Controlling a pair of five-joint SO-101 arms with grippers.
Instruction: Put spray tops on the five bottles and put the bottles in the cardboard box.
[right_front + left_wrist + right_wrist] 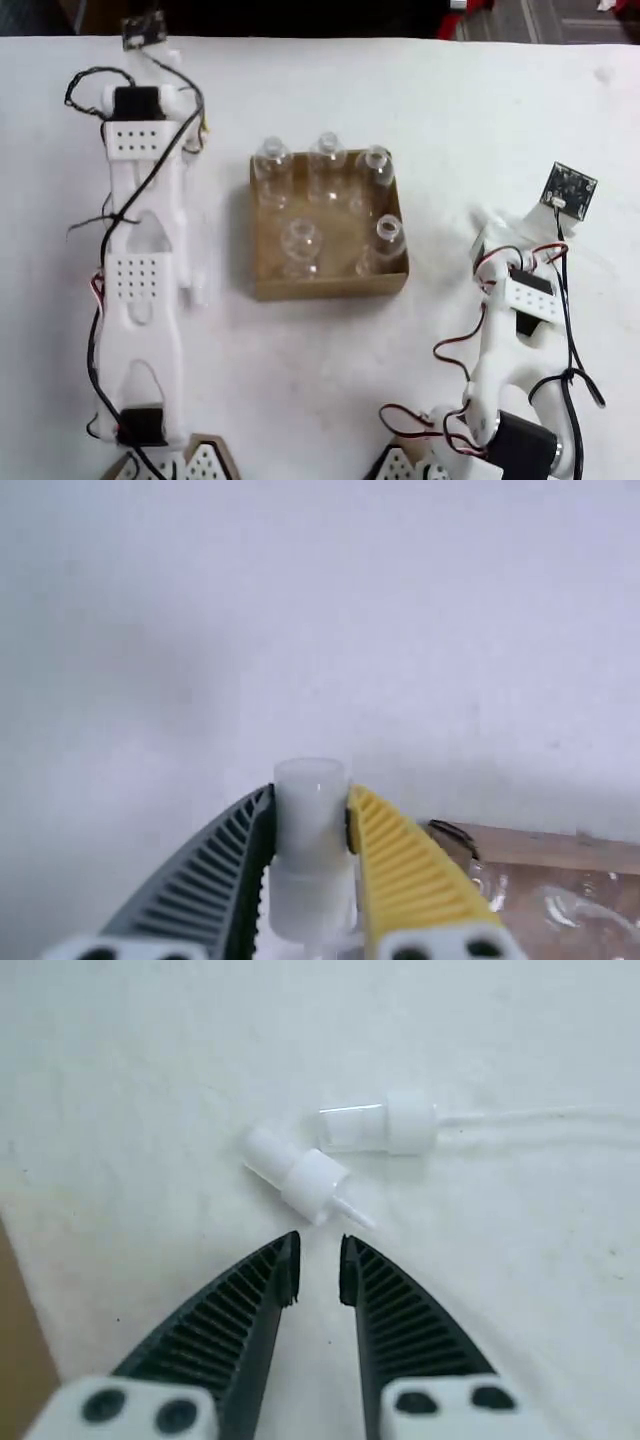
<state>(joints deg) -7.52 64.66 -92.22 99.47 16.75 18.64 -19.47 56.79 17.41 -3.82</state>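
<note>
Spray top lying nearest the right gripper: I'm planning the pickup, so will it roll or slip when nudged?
Probably rolls: the spray top is a round cylinder lying on its side on the table. Its smooth plastic may slip in the right gripper. Small, so likely light.

Looks like a robotics lab bench: white-covered table [330, 370], printed arms [145, 270] with loose wires [455, 345], bare camera board [571, 187].

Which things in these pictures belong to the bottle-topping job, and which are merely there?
Job: five bottles, standing topless in the cardboard box; spray top in the left gripper; two spray tops lying near the right gripper.
Merely there: white table; arms' cables.
</note>
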